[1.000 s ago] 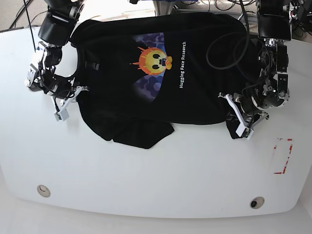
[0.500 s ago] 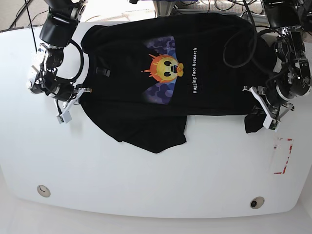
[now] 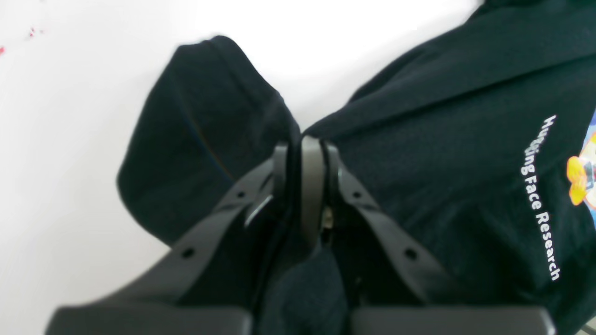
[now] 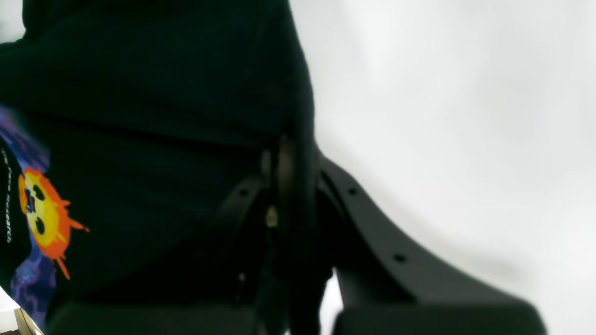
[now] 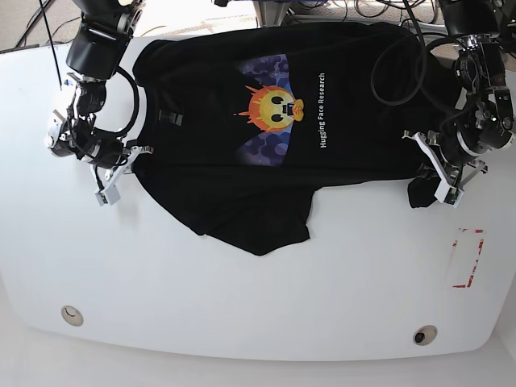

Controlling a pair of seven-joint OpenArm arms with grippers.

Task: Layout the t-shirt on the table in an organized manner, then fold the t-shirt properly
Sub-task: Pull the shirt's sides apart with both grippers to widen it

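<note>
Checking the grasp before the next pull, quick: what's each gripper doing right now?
Left gripper: closed, pinching the t-shirt at its edge.
Right gripper: closed, pinching the t-shirt's opposite edge.

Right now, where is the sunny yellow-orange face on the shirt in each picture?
Base: the yellow-orange sun face print sits upper middle.
Left wrist: a sliver at the right edge.
Right wrist: at the left edge.
Shared landmark: the small white lettering beside it.

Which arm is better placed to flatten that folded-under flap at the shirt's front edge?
Probably the right pincer: it grips the t-shirt on the side where the bunched flap hangs. The left pincer pinches the far edge, farther off.
</note>
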